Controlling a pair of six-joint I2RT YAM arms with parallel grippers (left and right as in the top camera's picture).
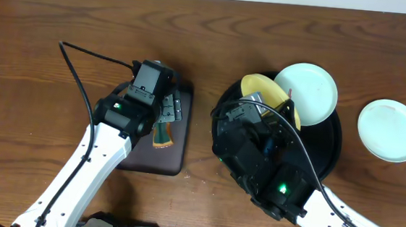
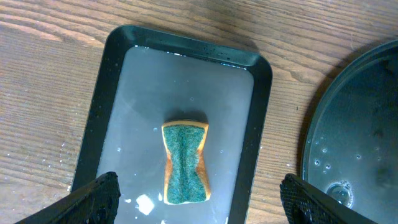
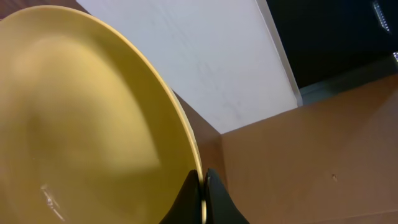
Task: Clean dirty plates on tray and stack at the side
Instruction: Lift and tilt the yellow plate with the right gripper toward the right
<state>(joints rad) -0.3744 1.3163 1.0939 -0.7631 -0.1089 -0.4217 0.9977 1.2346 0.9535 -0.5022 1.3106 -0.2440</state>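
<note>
The yellow plate [image 3: 93, 124] is gripped at its rim by the right claw [image 3: 202, 198], which is closed on the thin edge. The plate is held steeply tilted above the round black tray [image 1: 329, 141]. One pale blue plate [image 1: 308, 93] is seen at the tray's far rim, overlapping the yellow one in the overhead view; contact cannot be told. A 2nd pale plate [image 1: 390, 130] is set on the worktop [image 1: 51, 14], right of the tray & apart from it. The left claw [image 2: 199, 190] is wide open and empty above the sponge [image 2: 185, 163], which lies in the wet rectangular tray [image 2: 106, 93].

Handling, as judged: the plate is probably stiff, light & smooth, so slippery when wet, maybe breakable. A rim pinch gives little contact, so the plate can swing or slip if it is pressed far from the grip. The sponge is soft & is best taken across its narrow waist.
</note>
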